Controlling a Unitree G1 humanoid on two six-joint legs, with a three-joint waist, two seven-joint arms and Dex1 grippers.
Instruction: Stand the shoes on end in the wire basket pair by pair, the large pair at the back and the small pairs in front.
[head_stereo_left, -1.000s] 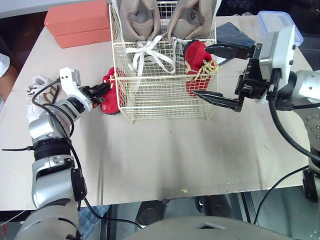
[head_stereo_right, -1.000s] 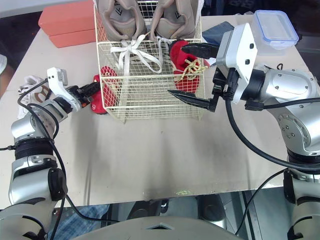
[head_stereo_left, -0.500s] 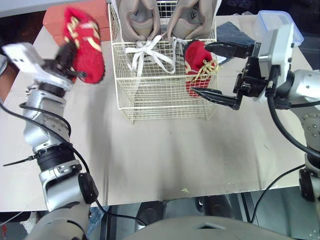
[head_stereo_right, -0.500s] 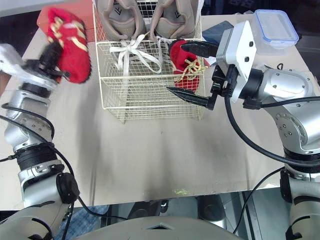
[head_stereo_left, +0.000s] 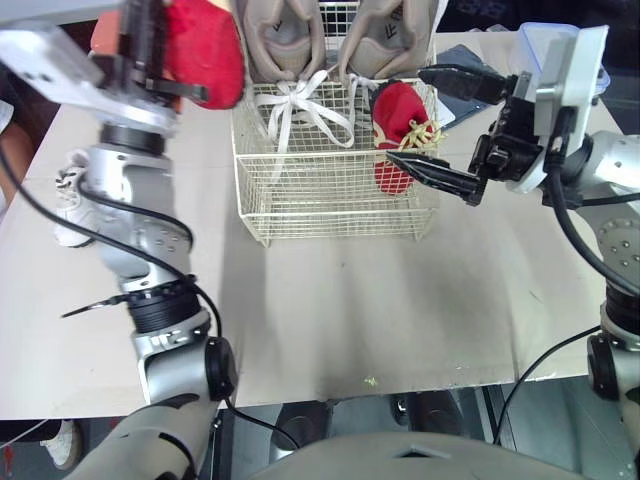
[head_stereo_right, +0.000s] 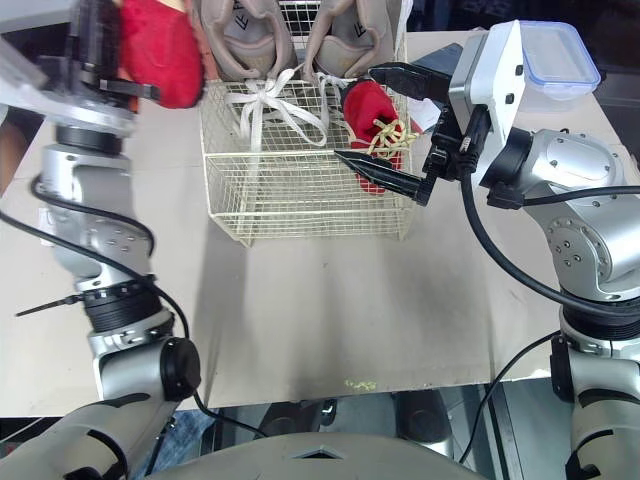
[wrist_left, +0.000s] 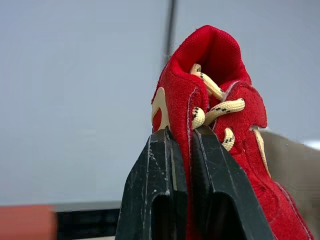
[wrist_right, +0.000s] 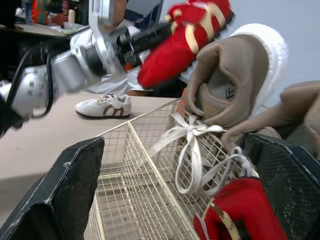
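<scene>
The wire basket (head_stereo_left: 340, 195) holds the large beige pair (head_stereo_left: 290, 35) standing at its back. One small red shoe (head_stereo_left: 398, 135) stands in its front right corner. My left gripper (wrist_left: 181, 134) is shut on the side wall of a second red shoe (head_stereo_left: 205, 45), held high over the basket's back left corner. My right gripper (head_stereo_left: 404, 113) is open at the basket's right side, one finger on each side of the red shoe inside. A small white shoe (head_stereo_left: 75, 195) lies on the table to the left.
A clear plastic box with a blue lid (head_stereo_right: 560, 55) sits at the back right behind my right arm, next to a dark blue item (head_stereo_left: 455, 65). An orange box (head_stereo_left: 100, 35) lies at the back left. Bare tabletop (head_stereo_left: 350, 300) stretches in front of the basket.
My left arm has lifted the red shoe from the table beside the basket's left wall and swung it up toward the basket's back left. The right gripper stayed open, almost still.
</scene>
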